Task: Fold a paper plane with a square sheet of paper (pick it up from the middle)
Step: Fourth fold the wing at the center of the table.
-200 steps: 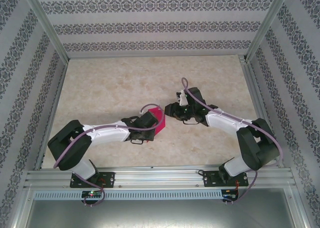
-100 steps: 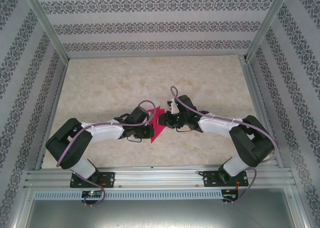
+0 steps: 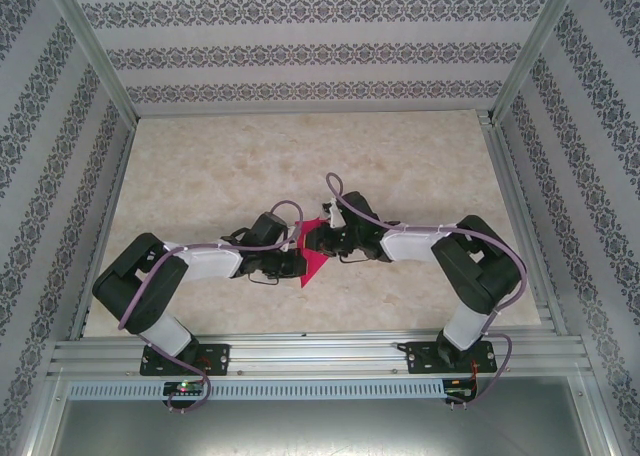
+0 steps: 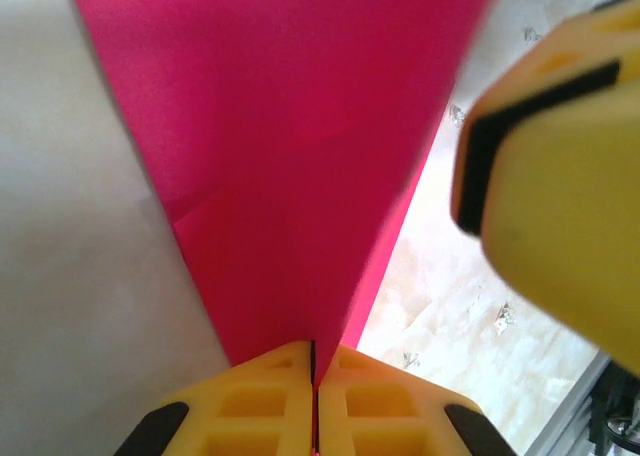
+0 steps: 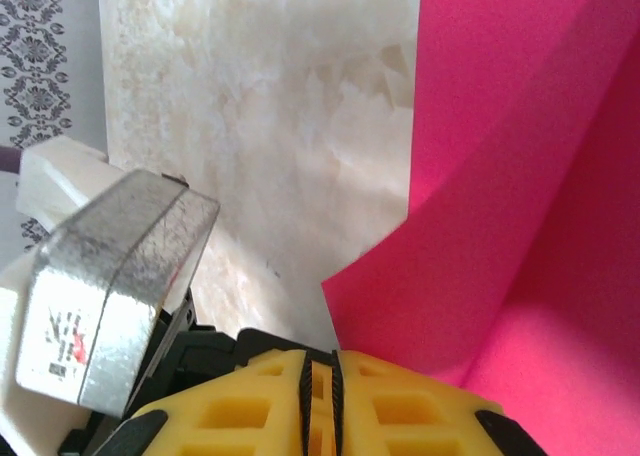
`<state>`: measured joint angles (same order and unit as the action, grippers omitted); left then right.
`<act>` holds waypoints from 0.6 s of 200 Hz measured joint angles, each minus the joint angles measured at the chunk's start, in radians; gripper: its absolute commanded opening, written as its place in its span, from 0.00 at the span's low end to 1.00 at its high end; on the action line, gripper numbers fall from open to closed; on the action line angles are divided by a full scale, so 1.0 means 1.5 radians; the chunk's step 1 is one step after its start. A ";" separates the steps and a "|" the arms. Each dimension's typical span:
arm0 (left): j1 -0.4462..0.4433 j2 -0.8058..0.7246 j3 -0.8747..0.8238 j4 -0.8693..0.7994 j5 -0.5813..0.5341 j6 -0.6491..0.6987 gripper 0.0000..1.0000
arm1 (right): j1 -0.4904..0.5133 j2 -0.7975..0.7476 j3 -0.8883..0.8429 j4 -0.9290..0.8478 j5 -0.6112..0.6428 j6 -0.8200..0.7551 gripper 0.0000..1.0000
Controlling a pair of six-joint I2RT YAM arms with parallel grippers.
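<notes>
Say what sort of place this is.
Probably a lab robot test cell: an aluminium frame with patterned wall panels boxes in a marble-look table, and left arm and right arm are bolted to its rail.

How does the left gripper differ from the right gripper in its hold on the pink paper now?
The left gripper has its fingers pressed together on the paper; the right gripper shows a thin slit, its grip unclear. The left gripper reaches in from the left, the right gripper from the right. Both have yellow fingers and meet at the paper.

Lab rig, aluminium frame [image 3: 320,350], patterned walls [image 3: 300,54]
</notes>
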<state>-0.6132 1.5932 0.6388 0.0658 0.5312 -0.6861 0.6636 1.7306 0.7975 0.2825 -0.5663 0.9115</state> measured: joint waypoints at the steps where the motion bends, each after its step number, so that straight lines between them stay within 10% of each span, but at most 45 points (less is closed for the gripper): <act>1: 0.001 0.000 -0.001 0.001 0.001 0.000 0.09 | 0.000 0.001 0.001 0.000 0.000 0.000 0.15; 120: 0.070 -0.008 -0.064 0.057 0.107 -0.017 0.09 | 0.000 0.033 0.017 0.020 -0.005 0.007 0.16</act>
<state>-0.5083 1.5810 0.5426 0.1513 0.6910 -0.7113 0.6640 1.7794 0.8223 0.3126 -0.5743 0.9222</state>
